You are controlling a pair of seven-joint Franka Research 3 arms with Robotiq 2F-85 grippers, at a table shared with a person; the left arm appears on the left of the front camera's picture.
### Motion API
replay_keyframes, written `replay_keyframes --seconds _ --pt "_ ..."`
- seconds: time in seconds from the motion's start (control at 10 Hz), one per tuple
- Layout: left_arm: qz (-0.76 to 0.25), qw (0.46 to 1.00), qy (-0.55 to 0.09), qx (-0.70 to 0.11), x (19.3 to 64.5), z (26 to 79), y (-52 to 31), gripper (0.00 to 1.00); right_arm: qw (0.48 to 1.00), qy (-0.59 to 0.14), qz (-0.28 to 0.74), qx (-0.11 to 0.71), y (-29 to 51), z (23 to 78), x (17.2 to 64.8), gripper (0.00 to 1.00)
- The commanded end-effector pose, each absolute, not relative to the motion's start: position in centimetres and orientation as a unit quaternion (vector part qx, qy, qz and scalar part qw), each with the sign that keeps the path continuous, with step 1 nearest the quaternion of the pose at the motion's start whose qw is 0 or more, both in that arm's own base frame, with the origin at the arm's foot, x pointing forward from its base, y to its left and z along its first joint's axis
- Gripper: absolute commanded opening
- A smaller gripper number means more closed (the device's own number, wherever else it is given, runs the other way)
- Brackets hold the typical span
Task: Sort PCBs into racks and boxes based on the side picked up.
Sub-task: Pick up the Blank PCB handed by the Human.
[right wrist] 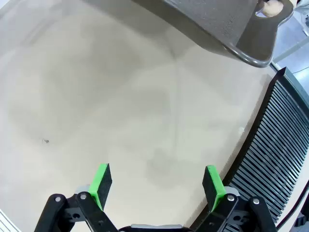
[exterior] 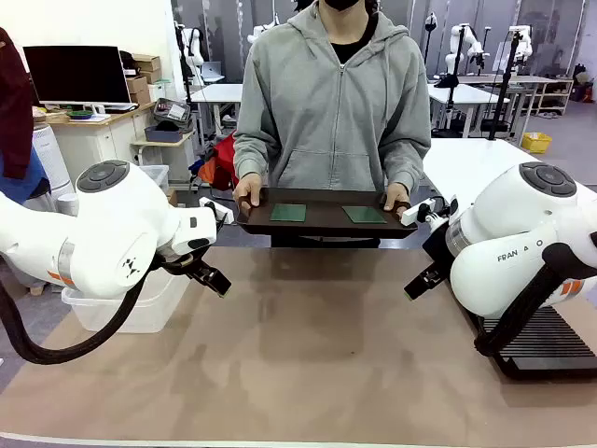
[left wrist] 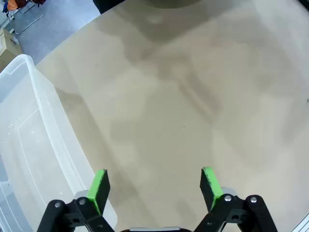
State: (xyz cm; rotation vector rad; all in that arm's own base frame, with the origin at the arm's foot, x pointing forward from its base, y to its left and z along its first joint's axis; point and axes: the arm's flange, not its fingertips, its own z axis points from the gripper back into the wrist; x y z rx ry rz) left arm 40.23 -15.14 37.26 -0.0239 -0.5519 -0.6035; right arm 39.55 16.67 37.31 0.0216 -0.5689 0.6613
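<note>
Front view | rack [exterior: 560, 343] partly behind right arm [exterior: 522, 233] | left end effector [left wrist: 154, 182], right end effector [right wrist: 157, 180] spread, empty

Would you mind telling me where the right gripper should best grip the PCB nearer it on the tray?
Probably from above, pinching two opposite edges of the right PCB: it lies flat in the tray, so only its edges offer purchase.

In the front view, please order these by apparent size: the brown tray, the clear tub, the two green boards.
1. Brown tray.
2. Clear tub, partly hidden and nearer, so unsure.
3. Two green boards, alike.
</note>
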Motion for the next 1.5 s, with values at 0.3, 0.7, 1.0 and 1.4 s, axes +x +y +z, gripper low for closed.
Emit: replay_keyframes --seconds 0.3,0.7,1.0,1.4 --pt "-0.293 0.918 -0.268 -0.012 40.23 37.25 -15.14 1.0 0.906 -0.276 0.32 0.01 16.67 37.3 39.55 1.0" --pt "-0.293 0.918 -0.268 -0.012 40.23 37.25 -15.14 1.0 0.906 -0.276 0.32 0.01 16.67 37.3 39.55 1.0" --pt "-0.293 0.918 -0.268 -0.012 40.23 37.25 -15.14 1.0 0.906 -0.276 0.32 0.01 16.67 37.3 39.55 1.0" --pt "-0.293 0.918 -0.268 -0.012 40.23 37.25 -15.14 1.0 0.906 -0.276 0.32 0.01 16.67 37.3 39.55 1.0"
